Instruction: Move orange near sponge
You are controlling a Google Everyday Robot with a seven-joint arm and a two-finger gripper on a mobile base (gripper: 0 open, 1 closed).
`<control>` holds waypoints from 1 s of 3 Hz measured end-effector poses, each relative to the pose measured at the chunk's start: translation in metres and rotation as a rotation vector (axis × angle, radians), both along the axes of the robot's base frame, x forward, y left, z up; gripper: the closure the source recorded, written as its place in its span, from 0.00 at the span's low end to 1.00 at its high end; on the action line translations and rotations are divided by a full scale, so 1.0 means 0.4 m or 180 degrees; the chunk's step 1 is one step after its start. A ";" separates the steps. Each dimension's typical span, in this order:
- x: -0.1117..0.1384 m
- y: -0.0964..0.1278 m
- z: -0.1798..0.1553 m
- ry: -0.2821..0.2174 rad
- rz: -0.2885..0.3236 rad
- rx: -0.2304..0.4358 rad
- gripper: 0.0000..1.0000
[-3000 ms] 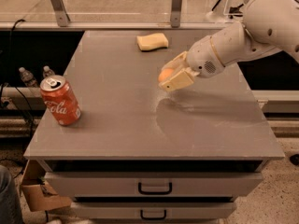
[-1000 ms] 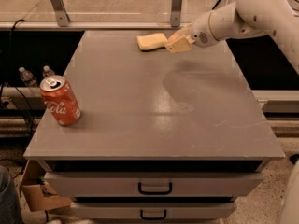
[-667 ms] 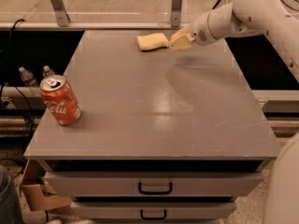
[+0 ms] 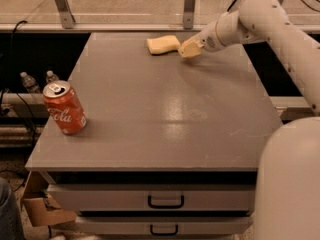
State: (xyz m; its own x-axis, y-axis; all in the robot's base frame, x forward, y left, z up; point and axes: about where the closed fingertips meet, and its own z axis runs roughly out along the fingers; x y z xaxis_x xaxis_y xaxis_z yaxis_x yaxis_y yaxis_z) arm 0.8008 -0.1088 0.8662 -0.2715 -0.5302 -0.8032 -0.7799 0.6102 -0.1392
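The pale yellow sponge (image 4: 162, 44) lies at the far edge of the grey table (image 4: 165, 119), near the middle. My gripper (image 4: 189, 48) is on the end of the white arm (image 4: 260, 19), which reaches in from the right. It is low over the table, right beside the sponge's right end. It is shut on the orange, which is hidden between the cream fingers. No orange lies loose on the table.
A red Coca-Cola can (image 4: 64, 108) stands upright near the table's left front corner. A rail with metal posts (image 4: 189, 4) runs behind the far edge. Drawers (image 4: 165, 201) sit under the table front. The robot's white body (image 4: 290, 184) fills the lower right.
The gripper has carried the orange from the middle right of the table to the far edge beside the sponge. In the last second it has sunk slightly. The can and the sponge have not moved.
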 end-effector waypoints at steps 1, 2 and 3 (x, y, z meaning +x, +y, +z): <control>0.034 0.013 -0.038 0.0075 0.0010 0.0064 1.00; 0.037 0.019 -0.044 0.0082 0.0019 0.0066 0.83; 0.038 0.025 -0.050 0.0094 0.0030 0.0068 0.60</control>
State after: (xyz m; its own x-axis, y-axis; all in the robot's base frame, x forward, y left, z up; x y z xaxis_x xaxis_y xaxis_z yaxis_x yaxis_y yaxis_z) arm 0.8158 -0.0986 0.8460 -0.2904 -0.5157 -0.8060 -0.7893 0.6053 -0.1029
